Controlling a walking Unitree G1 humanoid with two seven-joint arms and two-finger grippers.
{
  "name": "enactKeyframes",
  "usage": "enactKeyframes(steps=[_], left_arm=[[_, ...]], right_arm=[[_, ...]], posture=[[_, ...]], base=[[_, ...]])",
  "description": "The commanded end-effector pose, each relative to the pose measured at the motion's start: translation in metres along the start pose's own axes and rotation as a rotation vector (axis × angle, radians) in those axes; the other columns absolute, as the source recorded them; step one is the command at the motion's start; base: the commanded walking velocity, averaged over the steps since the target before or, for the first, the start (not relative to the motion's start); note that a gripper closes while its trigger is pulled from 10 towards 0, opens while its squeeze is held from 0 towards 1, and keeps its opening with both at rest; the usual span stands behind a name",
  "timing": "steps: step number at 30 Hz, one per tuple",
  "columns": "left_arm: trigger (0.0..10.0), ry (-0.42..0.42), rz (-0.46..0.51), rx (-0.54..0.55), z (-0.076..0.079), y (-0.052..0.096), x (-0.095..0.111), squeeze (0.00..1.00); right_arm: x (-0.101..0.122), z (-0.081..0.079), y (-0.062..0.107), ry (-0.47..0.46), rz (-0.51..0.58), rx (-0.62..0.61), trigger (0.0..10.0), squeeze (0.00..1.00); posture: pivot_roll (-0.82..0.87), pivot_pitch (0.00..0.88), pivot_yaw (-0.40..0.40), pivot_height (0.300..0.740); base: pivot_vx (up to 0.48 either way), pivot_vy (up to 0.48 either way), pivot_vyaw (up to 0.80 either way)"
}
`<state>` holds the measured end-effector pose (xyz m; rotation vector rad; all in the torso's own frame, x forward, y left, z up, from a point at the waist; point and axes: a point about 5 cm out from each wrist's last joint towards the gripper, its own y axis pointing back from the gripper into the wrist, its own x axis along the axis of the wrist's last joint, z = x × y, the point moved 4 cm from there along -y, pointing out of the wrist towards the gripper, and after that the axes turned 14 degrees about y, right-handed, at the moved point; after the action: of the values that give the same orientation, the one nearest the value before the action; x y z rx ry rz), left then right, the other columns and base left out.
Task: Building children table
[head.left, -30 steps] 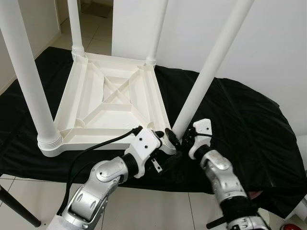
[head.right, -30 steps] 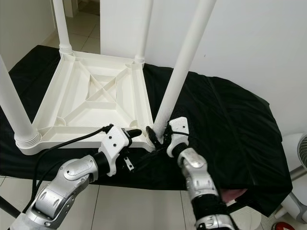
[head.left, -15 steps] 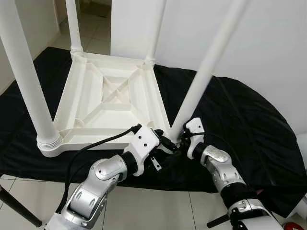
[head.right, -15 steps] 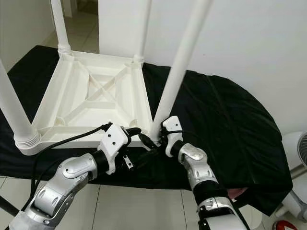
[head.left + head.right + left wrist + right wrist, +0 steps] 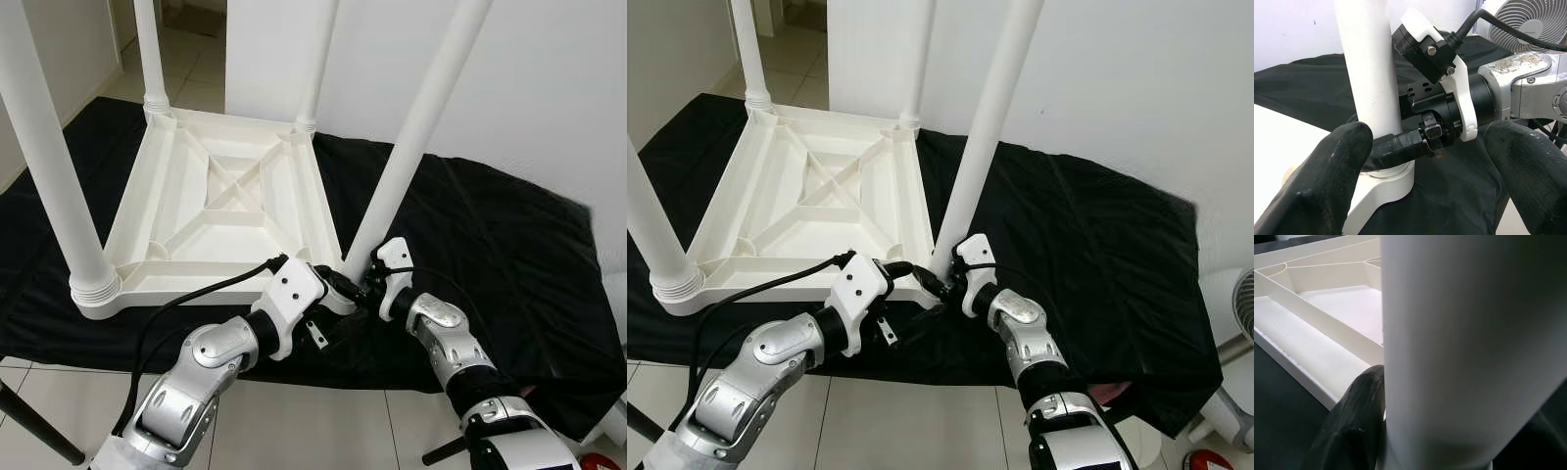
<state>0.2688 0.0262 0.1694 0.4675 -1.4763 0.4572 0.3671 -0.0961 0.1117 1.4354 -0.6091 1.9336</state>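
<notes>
The white children table (image 5: 324, 211) lies upside down on a black cloth (image 5: 490, 225), its four legs pointing up. My right gripper (image 5: 361, 283) is shut on the base of the near right leg (image 5: 411, 137). In the right wrist view a black finger (image 5: 1354, 426) presses against this leg (image 5: 1469, 347). My left gripper (image 5: 338, 290) is open at the same corner, just left of the leg. Its fingers (image 5: 1327, 181) stand wide apart in the left wrist view. Between them I see the leg (image 5: 1369, 63) with a right finger (image 5: 1396, 147) wrapped round its foot.
The near left leg (image 5: 49, 147) and two far legs (image 5: 149, 49) rise around the table. A white wall stands behind. A black cable (image 5: 196, 294) trails from my left wrist. Tiled floor (image 5: 294, 431) lies in front, a fan (image 5: 1239, 313) at right.
My right gripper has slid in closer to the foot of the near right leg and holds it. That leg now stands a little more upright. The left gripper has hardly moved.
</notes>
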Motion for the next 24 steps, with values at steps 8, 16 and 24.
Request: enactKeyframes(steps=[8,16,24], left_arm=[[10.0,0.019,-0.005,-0.03,0.006,-0.003,-0.002,0.0],[10.0,0.03,-0.002,-0.042,0.009,-0.004,-0.001,0.0],[10.0,0.043,0.006,-0.056,0.013,-0.007,-0.001,0.0]], right_arm=[[-0.026,0.009,0.009,-0.124,-0.146,-0.346,10.0,0.0],[-0.024,0.012,0.025,-0.191,-0.213,-0.627,10.0,0.0],[-0.005,-0.01,0.024,-0.22,-0.168,-0.671,10.0,0.0]], posture=[[0.07,0.0,-0.166,0.74],[0.07,0.0,-0.174,0.74],[0.05,0.0,-0.17,0.74]], base=[[0.0,0.0,0.0],[0.0,0.0,0.0],[0.0,0.0,0.0]])
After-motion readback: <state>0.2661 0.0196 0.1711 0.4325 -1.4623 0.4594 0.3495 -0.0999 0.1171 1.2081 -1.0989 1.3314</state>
